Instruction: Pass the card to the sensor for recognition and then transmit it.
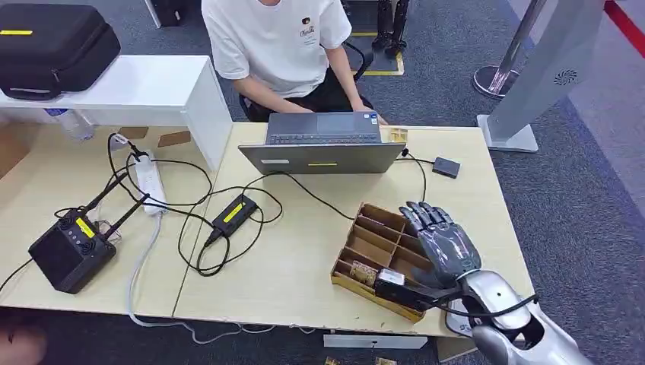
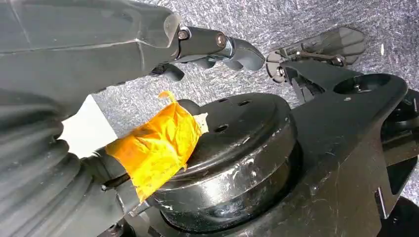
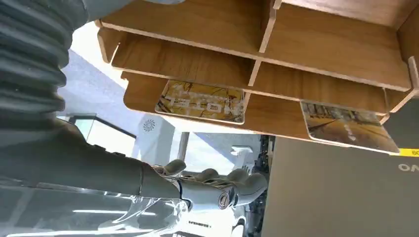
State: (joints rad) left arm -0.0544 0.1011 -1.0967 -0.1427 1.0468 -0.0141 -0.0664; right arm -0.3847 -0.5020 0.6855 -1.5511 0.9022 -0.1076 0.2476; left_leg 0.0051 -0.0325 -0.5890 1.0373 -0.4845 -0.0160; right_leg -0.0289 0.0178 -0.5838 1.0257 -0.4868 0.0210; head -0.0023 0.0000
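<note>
Right wrist view: gold printed card (image 3: pixel 201 102) in wooden tray (image 3: pixel 316 54); right hand (image 1: pixel 445 239) fingers spread, empty.

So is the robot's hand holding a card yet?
No. The right hand is open above the wooden tray; two cards lie in it.

Far side of the table (image 1: pixel 304 251), a person in a white T-shirt (image 1: pixel 278 42) sits at a grey laptop (image 1: pixel 323 144). To the left, a white power strip (image 1: pixel 147 182) trails cables to a small black adapter (image 1: pixel 234 215) and a black box with antennas (image 1: pixel 70 251) at the near left. Far left, a black case (image 1: pixel 49 38) sits on a white shelf (image 1: pixel 144 91)
</note>
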